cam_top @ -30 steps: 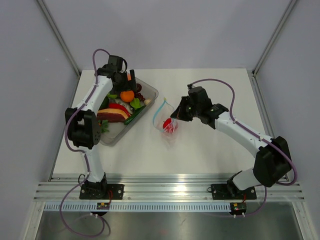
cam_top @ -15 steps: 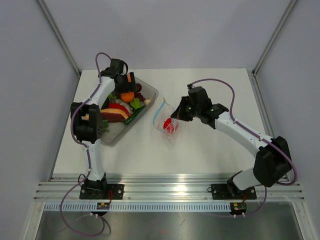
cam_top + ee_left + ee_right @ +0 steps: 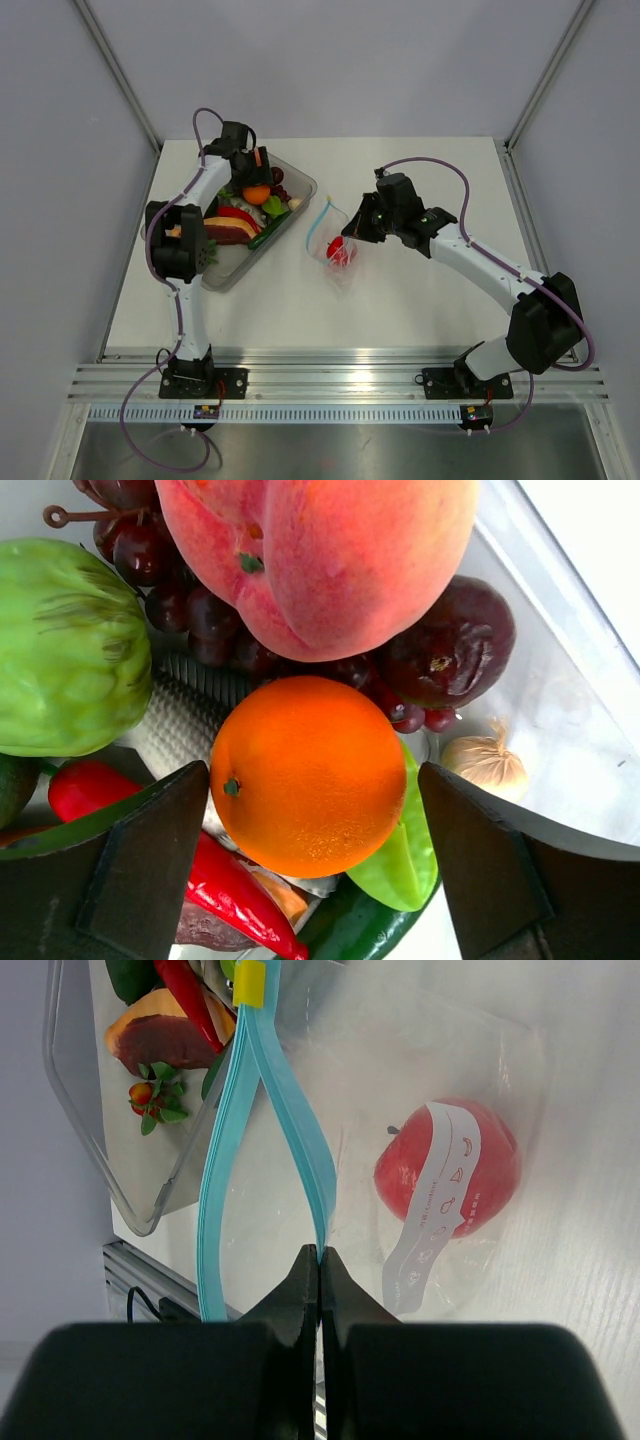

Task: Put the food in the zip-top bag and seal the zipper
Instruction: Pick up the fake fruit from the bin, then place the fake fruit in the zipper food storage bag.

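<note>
My left gripper (image 3: 312, 780) hangs open in the clear tub (image 3: 300, 183), one finger on each side of an orange toy fruit (image 3: 308, 775), close to it but not gripping. More food surrounds it: a peach (image 3: 330, 550), a green piece (image 3: 60, 650), a red pepper (image 3: 200, 870) and a dark plum (image 3: 450, 650). The zip-top bag (image 3: 400, 1080) lies mid-table with a red apple (image 3: 450, 1165) inside. My right gripper (image 3: 320, 1252) is shut on one side of the light-blue zipper (image 3: 290, 1110), holding the mouth open. From above, the left gripper (image 3: 255, 175) is over the orange (image 3: 255, 192) and the right gripper (image 3: 352, 233) is at the bag (image 3: 335, 250).
A garlic bulb (image 3: 485, 765) and dark grapes (image 3: 170, 590) also lie in the tub. Its rigid wall (image 3: 560, 680) stands close to my left gripper's right finger. Metal rails (image 3: 340, 375) run along the near table edge.
My left gripper has come down closer over the orange and its jaws have narrowed slightly. The left elbow has swung inward. The right arm and the bag have not moved.
</note>
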Robot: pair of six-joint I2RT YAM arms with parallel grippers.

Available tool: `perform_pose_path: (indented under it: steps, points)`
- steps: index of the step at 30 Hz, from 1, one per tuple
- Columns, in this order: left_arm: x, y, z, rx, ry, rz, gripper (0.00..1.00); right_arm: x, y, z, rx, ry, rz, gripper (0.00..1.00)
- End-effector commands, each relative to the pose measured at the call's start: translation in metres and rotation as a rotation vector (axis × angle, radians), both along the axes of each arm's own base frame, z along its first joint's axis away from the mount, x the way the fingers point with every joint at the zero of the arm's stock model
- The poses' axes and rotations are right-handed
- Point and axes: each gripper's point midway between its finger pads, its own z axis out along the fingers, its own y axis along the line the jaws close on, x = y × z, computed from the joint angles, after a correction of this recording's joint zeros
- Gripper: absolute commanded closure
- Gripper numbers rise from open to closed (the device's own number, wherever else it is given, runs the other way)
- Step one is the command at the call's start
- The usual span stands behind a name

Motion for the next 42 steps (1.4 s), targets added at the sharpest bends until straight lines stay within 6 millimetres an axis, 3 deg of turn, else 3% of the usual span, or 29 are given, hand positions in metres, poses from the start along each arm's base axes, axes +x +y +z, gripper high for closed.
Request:
perform_pose_path:
  steps: [1,11,17,18,23,28,29,31,33,36,37,42]
  points:
    - [0.007,0.004,-0.006,0.011,-0.024,-0.003,0.15,0.006,0.000,0.027,0.031,-0.073,-0.005,1.00]
    - [-0.006,0.015,0.004,0.061,-0.031,0.009,0.41,0.004,0.000,0.028,0.043,-0.073,-0.007,1.00]
    - [-0.035,0.029,0.049,0.101,-0.076,0.039,0.47,0.001,-0.002,0.030,0.049,-0.075,-0.009,1.00]
    - [-0.043,0.029,0.064,0.093,-0.102,0.035,0.47,0.000,-0.002,0.031,0.054,-0.073,-0.009,1.00]
    - [-0.074,0.016,0.104,0.053,-0.157,-0.039,0.50,0.002,0.004,0.032,0.078,-0.071,0.002,1.00]
    - [-0.100,-0.003,0.143,-0.030,-0.233,-0.109,0.52,0.014,0.025,0.032,0.112,-0.059,0.038,1.00]
    - [-0.101,-0.004,0.147,-0.035,-0.236,-0.114,0.52,0.017,0.033,0.041,0.121,-0.076,0.048,1.00]
    - [-0.106,-0.005,0.149,-0.038,-0.223,-0.124,0.52,0.025,0.045,0.035,0.117,-0.064,0.060,1.00]
    - [-0.107,-0.007,0.155,-0.051,-0.237,-0.132,0.52,0.034,0.058,0.047,0.138,-0.083,0.074,1.00]
    - [-0.110,-0.013,0.159,-0.083,-0.240,-0.153,0.53,0.047,0.078,0.043,0.137,-0.069,0.089,1.00]
    - [-0.111,-0.017,0.161,-0.101,-0.241,-0.167,0.53,0.052,0.084,0.031,0.126,-0.046,0.091,1.00]
    - [-0.121,-0.037,0.170,-0.185,-0.247,-0.233,0.53,0.062,0.102,0.032,0.142,-0.049,0.107,1.00]
